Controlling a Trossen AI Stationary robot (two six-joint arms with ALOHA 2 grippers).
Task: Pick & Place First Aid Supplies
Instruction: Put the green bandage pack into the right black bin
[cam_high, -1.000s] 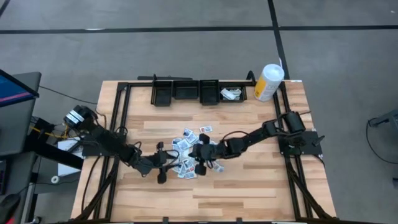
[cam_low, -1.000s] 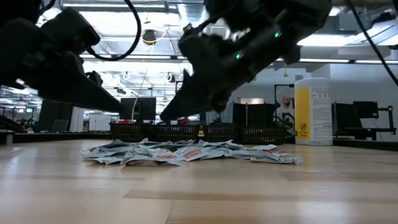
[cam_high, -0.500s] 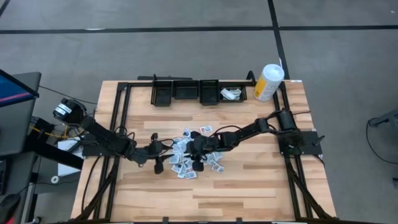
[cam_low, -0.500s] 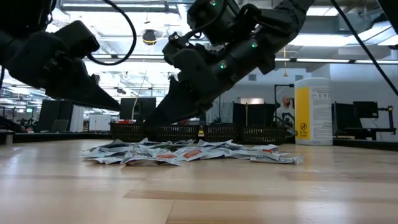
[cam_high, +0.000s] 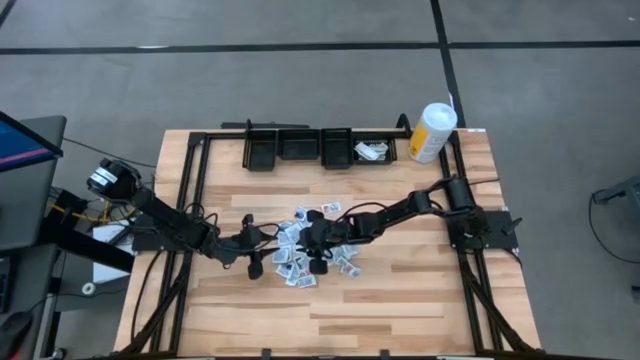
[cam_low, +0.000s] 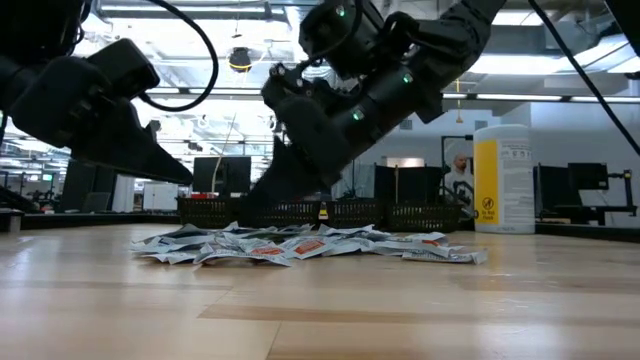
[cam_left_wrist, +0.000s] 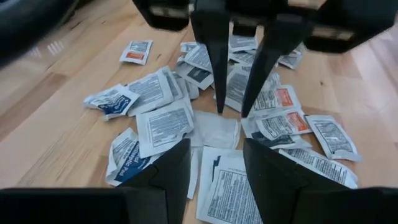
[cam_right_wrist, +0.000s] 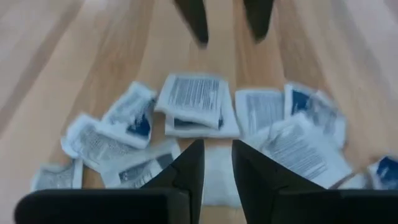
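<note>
Where the two arms meet at mid-table: heap of first aid packets (cam_high: 305, 248) on the wooden table (cam_high: 400, 300), well short of the black bins (cam_high: 320, 148) along the far edge. Right gripper (cam_high: 318, 240) poised over the heap's middle, fingers parted by a narrow gap, nothing pinched; plain white packet (cam_right_wrist: 214, 165) directly ahead of and below the tips, seemingly the likelier pick. Left gripper (cam_high: 262, 252) at the heap's left edge, fingers spread, empty, facing the right gripper across the packets. Right arm nearer the centre packets; left nearer the leftmost. Packets flat, long axes scattered every way. Dense dark print, blue and orange patches, not legible. Yellow-and-white canister (cam_high: 433, 131) at the far right corner, label unreadable.
</note>
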